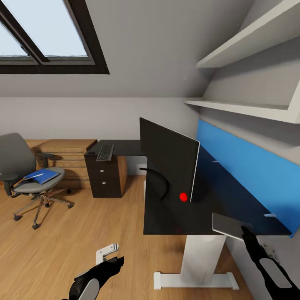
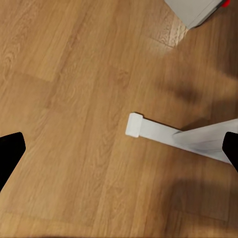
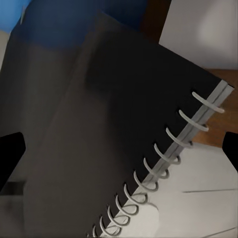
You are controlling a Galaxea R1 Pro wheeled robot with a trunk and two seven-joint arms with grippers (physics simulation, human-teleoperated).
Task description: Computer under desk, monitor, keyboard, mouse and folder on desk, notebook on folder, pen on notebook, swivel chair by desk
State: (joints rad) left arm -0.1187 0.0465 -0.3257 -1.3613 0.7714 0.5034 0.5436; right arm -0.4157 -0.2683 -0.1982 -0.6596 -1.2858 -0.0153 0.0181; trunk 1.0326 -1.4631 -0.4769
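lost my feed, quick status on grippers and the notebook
Left gripper open, empty over floor. Right gripper at notebook on desk corner; grip unclear. Folder on swivel chair.

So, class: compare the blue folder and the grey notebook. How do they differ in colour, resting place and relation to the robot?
The folder is bright blue; the notebook is grey with a spiral binding. The folder lies on the swivel chair seat, the notebook at the desk corner. The right gripper is at the notebook; the folder lies far from both arms. Both are flat rectangles.
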